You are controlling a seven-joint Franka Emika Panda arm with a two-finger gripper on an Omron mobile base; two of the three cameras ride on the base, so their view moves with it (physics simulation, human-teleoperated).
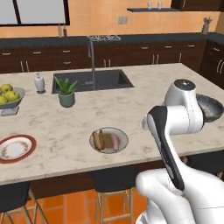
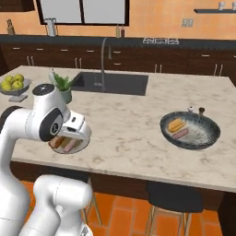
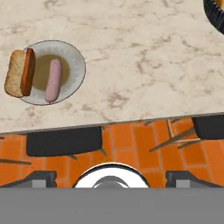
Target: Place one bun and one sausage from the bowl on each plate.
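Folded white arm [image 1: 175, 127] holds its open pincer [image 3: 109, 177] above grey-beige plate [image 3: 74, 65].

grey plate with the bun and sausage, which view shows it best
The hand view: the grey plate lies unobstructed from above, bun overhanging its rim, sausage beside it. The left base view shows the plate smaller and at an angle; in the right base view the arm covers much of it.

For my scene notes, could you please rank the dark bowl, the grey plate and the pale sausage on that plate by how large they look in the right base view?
1. Dark bowl, largest.
2. Grey plate, partly hidden behind the arm, so only roughly placed.
3. Pale sausage, smallest.
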